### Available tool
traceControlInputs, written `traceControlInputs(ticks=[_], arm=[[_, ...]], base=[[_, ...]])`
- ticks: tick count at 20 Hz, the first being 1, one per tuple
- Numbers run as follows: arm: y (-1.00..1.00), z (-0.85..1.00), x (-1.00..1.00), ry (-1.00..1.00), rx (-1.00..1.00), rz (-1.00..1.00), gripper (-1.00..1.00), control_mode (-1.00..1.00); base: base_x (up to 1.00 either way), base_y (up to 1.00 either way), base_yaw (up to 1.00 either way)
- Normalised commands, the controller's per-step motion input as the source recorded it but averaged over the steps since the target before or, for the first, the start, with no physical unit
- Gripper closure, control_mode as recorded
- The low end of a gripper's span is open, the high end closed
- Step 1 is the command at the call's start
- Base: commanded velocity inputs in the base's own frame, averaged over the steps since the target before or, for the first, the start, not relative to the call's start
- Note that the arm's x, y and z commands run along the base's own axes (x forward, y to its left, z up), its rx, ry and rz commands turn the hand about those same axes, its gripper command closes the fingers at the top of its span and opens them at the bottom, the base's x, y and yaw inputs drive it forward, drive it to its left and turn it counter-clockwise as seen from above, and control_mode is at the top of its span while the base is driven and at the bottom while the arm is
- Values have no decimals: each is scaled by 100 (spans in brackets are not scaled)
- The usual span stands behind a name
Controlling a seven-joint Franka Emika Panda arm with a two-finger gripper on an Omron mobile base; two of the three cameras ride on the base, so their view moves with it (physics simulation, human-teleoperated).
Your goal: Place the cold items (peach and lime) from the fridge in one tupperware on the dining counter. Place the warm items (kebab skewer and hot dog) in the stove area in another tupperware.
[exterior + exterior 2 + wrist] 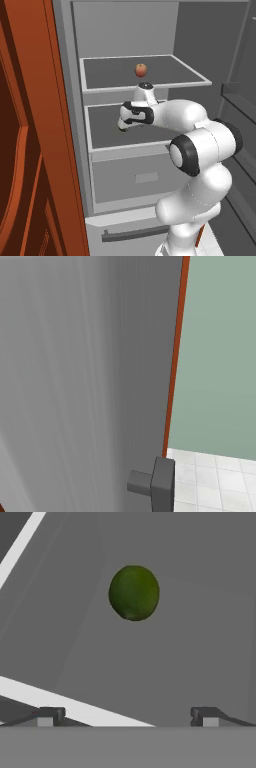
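Arm reaching into fridge (200, 40) for lime (134, 592)
Gripper (127, 716) jaws spread wide, empty, lined up on lime ahead; peach (141, 69) waits one shelf up.

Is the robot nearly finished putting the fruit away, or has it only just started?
Only just started. The small round orange-red peach sits on the upper shelf of the tall grey fridge, and the small round dark green lime lies on a grey shelf ahead of the open, empty pincer. The arm is reaching into the fridge, probably for the lime. Both fruits have yet to go into a tray; the warm food comes later.
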Motion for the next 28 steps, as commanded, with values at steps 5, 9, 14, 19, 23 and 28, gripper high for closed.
traceControlInputs(ticks=[5,9,14,19,23,28], arm=[[0,-27,34,5,0,0,-100,-100],[1,-28,33,5,0,0,-100,-100],[8,-10,38,5,0,-3,-100,-100],[5,-2,35,1,0,-4,-100,-100],[11,-2,35,0,0,-4,-100,-100],[18,-5,33,1,0,-4,-100,-100]], base=[[0,0,0],[0,0,0],[0,0,0],[0,0,0],[0,0,0],[0,0,0]])
